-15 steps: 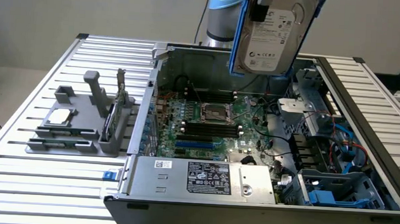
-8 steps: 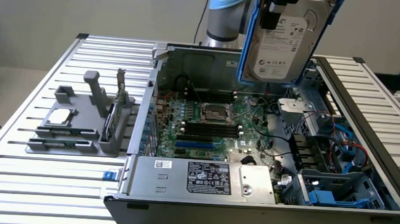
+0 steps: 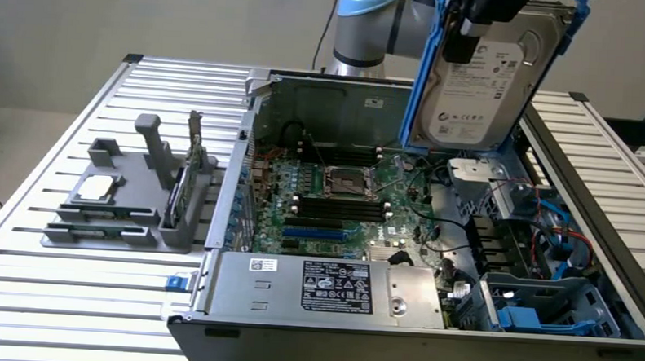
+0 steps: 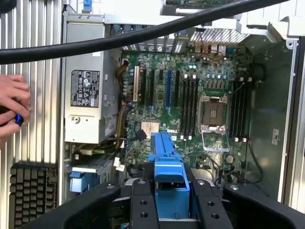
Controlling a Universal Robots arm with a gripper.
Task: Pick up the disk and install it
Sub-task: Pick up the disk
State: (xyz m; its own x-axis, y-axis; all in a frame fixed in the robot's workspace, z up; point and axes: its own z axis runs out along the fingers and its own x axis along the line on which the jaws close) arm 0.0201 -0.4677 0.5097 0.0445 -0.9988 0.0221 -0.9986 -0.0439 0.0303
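Note:
The disk (image 3: 485, 81), a silver-grey hard drive with a white label in a blue plastic carrier, hangs upright above the far right part of the open computer case (image 3: 248, 145). My gripper (image 3: 467, 36) is shut on its upper edge. In the wrist view the blue carrier (image 4: 167, 157) sits clamped between my two black fingers (image 4: 143, 205), with the motherboard (image 4: 190, 95) below it.
A grey power-supply box (image 3: 329, 287) fills the case's near corner. Blue drive-bay parts (image 3: 535, 308) sit at the near right. A grey fixture (image 3: 126, 196) holding a small silver chip (image 3: 94, 188) stands on the slatted table. A person's hand (image 4: 12, 105) rests beside a keyboard (image 4: 31, 191).

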